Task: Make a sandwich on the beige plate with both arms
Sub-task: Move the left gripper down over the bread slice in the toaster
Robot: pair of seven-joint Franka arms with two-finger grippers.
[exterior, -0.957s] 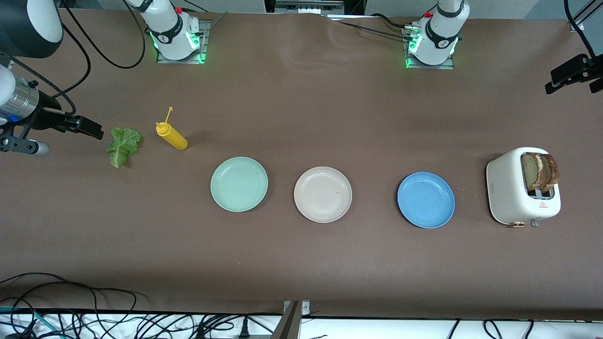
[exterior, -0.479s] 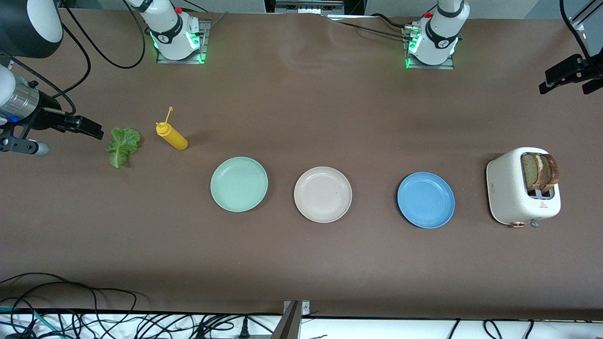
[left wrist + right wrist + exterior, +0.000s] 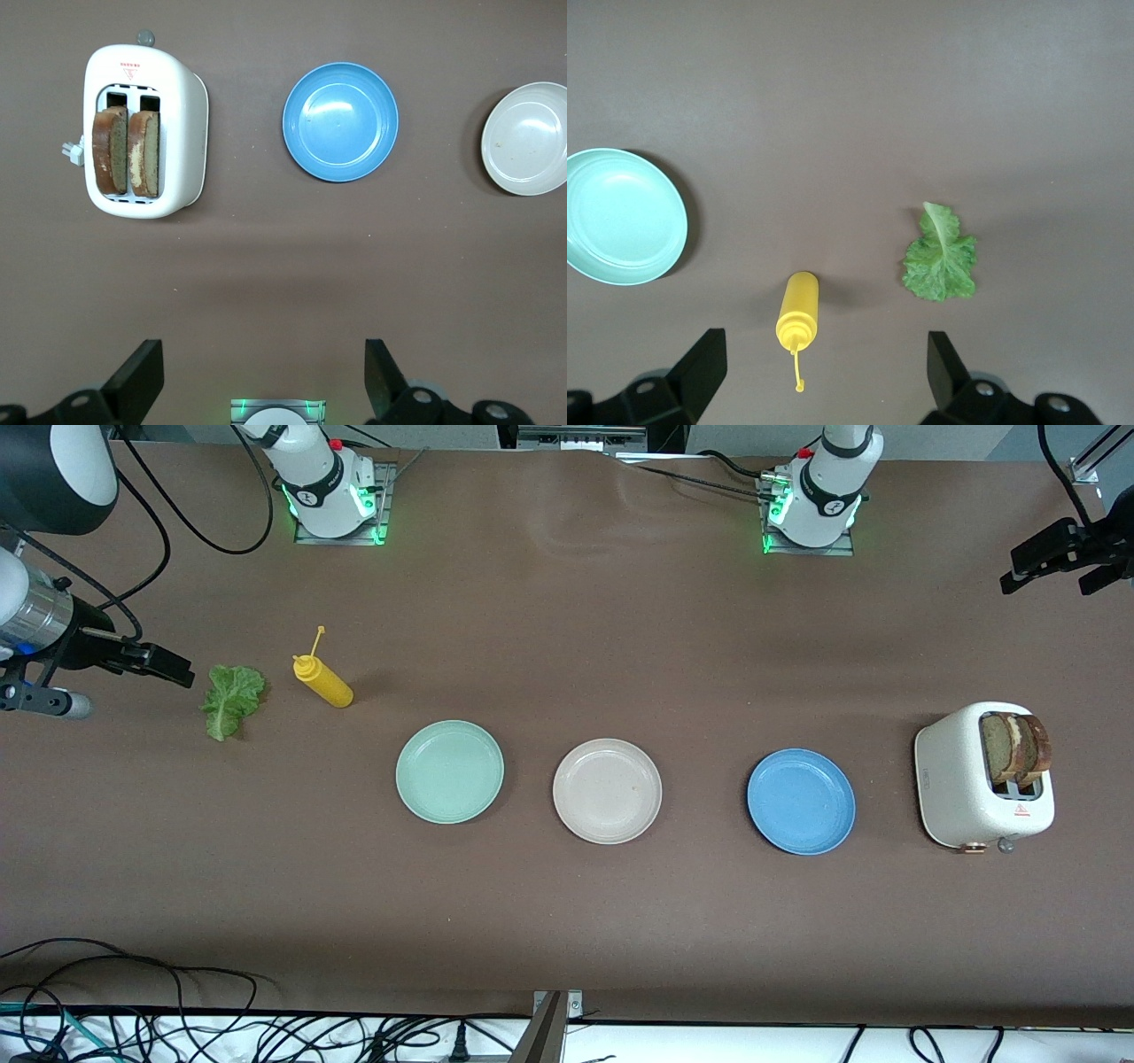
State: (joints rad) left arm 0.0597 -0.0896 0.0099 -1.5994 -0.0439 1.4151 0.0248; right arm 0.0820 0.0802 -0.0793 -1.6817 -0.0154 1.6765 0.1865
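Your left pincer (image 3: 257, 381) and right pincer (image 3: 824, 376) both stand wide apart, empty, raised over the brown table (image 3: 567, 921) ends.

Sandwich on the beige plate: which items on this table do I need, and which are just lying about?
Needed:
- beige plate, between the other two plates
- two bread slices, standing in the toaster
- lettuce leaf, at the right arm's end
- left gripper and right gripper, both open, empty

Lying about:
- mint green plate
- blue plate
- yellow squeeze bottle

plates x3 (image 3: 607, 790) | bread x2 (image 3: 1016, 748) | lettuce x1 (image 3: 233, 700) | bottle x1 (image 3: 323, 680) | toaster x1 (image 3: 952, 797)
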